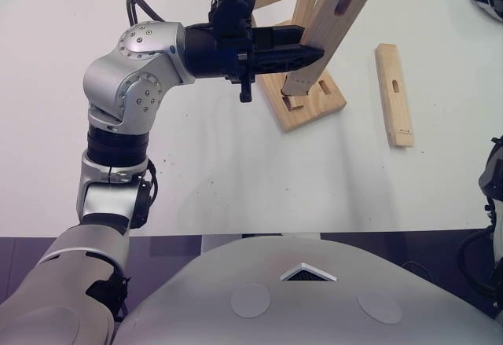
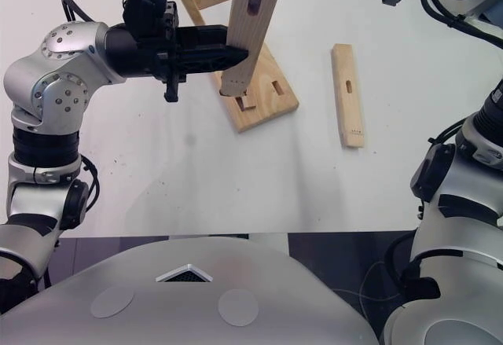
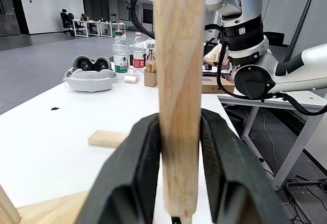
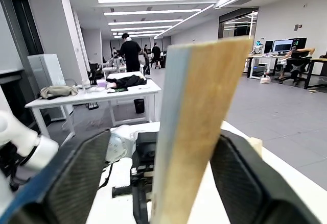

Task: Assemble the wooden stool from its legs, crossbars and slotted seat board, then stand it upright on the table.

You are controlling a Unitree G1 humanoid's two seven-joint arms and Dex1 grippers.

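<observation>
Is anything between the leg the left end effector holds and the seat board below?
Nothing visible. The left end effector clamps the leg near its lower end, which is poised over the seat board, close to its open slots.

Open-plan office here: long white ceiling light strips, grey floor, white desks off past the right pincer, black office chairs far beyond the left pincer.

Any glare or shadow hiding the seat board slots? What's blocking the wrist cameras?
Left eye view: table evenly lit, no glare; the left gripper and the leg it clamps cover part of the seat board, two slots showing. Left wrist view: the leg crosses the middle. Right wrist view: a wooden piece mid-frame, bright ceiling strips behind.
</observation>
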